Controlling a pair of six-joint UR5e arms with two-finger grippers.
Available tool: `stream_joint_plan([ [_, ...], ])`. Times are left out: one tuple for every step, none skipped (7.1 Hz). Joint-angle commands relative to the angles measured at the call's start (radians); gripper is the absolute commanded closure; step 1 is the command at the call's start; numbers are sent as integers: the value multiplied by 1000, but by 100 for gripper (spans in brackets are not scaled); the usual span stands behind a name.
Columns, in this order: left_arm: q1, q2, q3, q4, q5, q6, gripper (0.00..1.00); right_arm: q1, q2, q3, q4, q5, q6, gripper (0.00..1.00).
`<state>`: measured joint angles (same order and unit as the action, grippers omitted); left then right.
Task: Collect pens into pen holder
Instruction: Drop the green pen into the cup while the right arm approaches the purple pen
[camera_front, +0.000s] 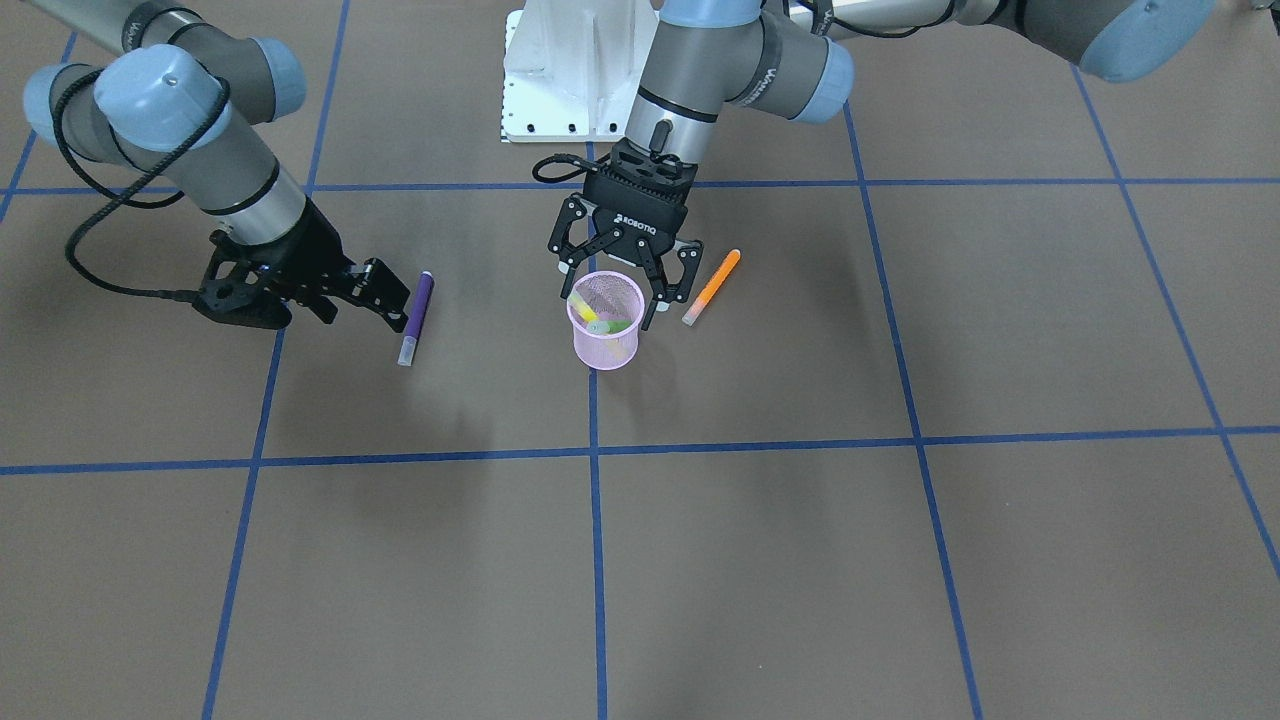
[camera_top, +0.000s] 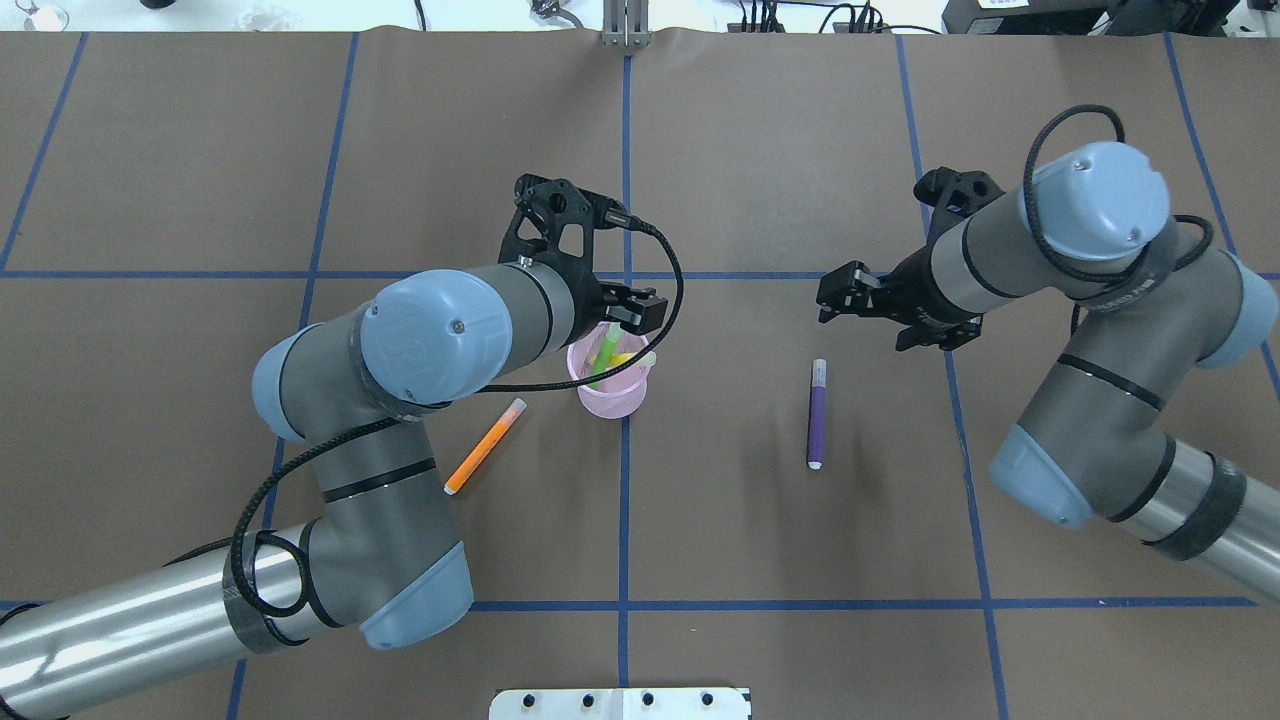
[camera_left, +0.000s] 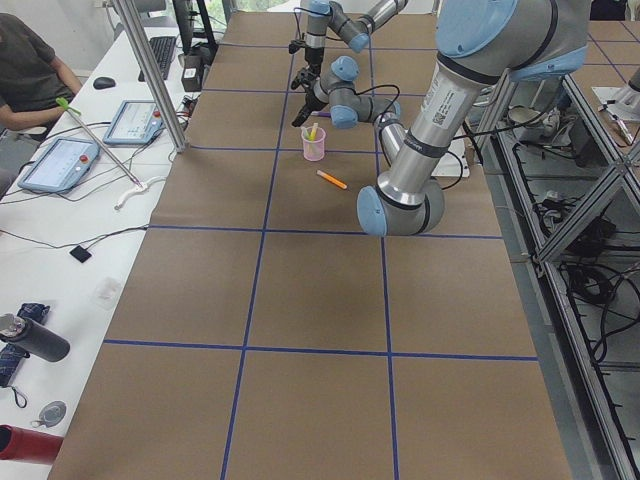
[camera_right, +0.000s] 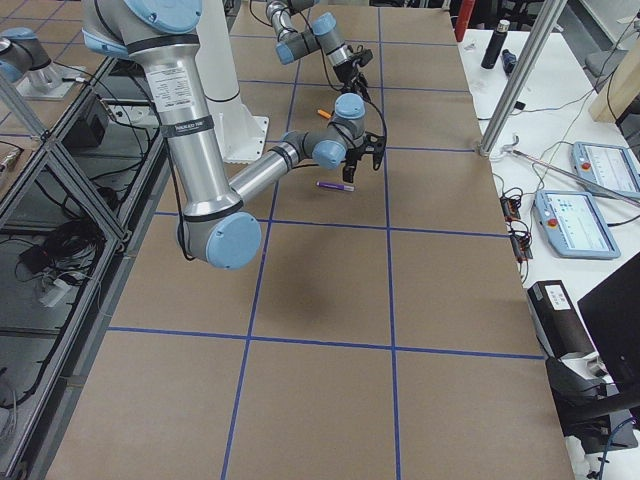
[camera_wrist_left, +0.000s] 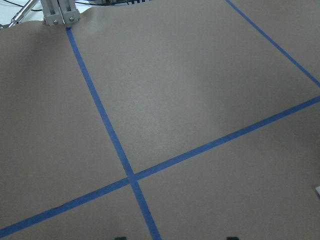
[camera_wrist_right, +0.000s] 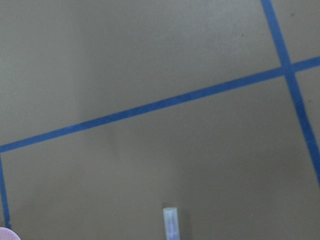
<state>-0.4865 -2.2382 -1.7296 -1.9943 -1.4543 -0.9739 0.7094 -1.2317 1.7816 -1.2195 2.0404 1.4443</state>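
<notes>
Left tool (camera_front: 610, 300) wide open above pen holder (camera_front: 605, 347); purple pen (camera_front: 417, 315) just beside right tool (camera_front: 393, 308), spread unclear.

The cup (camera_top: 612, 392) stands near the middle of the table (camera_top: 760, 150), 2 pens (camera_top: 604, 360) leaning inside it. The left pen (camera_top: 485, 445) lies near the cup's left, nearer the robot. The right pen (camera_top: 817, 413) lies well apart to the right. The left gripper (camera_front: 612, 300) hangs over the cup; the right gripper (camera_top: 830, 303) is near the right pen's far end.
</notes>
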Motion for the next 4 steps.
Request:
stream_joint_plan([
  [-94, 96, -118, 11, -149, -116, 3, -33, 54, -97, 0, -5, 18, 1],
  [-119, 101, -123, 11, -231, -190, 3, -37, 54, -146, 1, -2, 7, 2],
  [-132, 104, -123, 18, -277, -196, 3, -42, 66, -140, -43, 10, 8, 2],
  [-132, 104, -146, 47, -278, -197, 3, -42, 67, -142, -57, 18, 7, 2],
])
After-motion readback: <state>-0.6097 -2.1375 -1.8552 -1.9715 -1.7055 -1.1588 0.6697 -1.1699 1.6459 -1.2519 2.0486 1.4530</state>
